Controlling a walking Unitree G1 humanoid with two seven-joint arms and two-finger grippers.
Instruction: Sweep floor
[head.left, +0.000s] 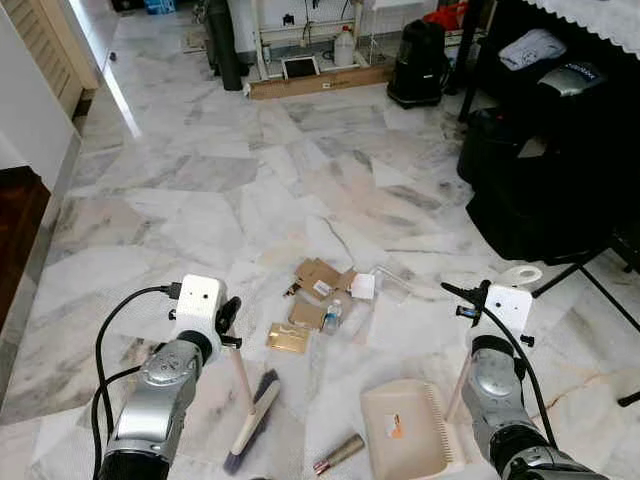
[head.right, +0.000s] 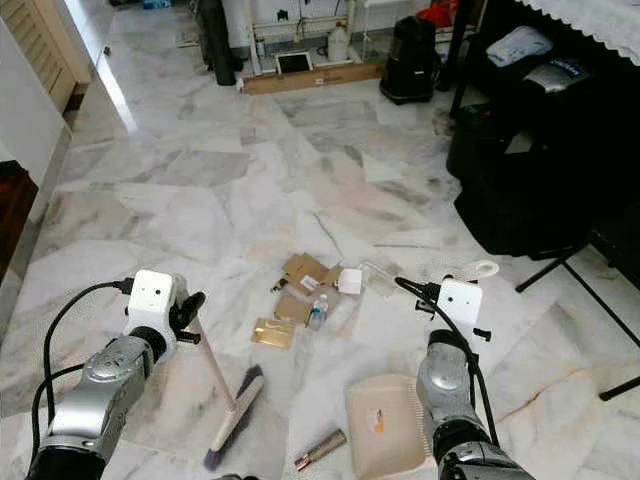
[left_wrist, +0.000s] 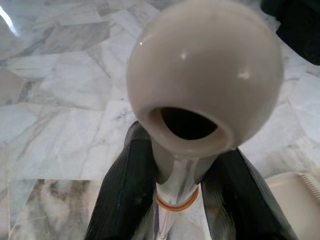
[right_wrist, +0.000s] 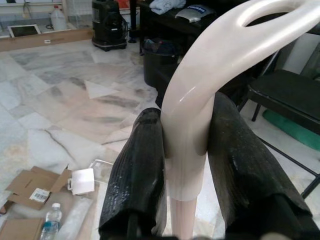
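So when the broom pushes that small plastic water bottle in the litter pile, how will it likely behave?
The water bottle lies on its side on smooth marble, so it will probably roll or skid away. It looks small and clear, likely light. The broom may flick it past the dustpan.

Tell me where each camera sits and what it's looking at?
Left eye view: head, looking down at floor litter; both arms show, with broom and dustpan.
Right eye view: same scene from beside it.
Left wrist view: looks along fingers clamping the broom's handle.
Right wrist view: fingers clamp the dustpan's handle.
Shared by all but the left wrist view: cardboard scraps, bottle.
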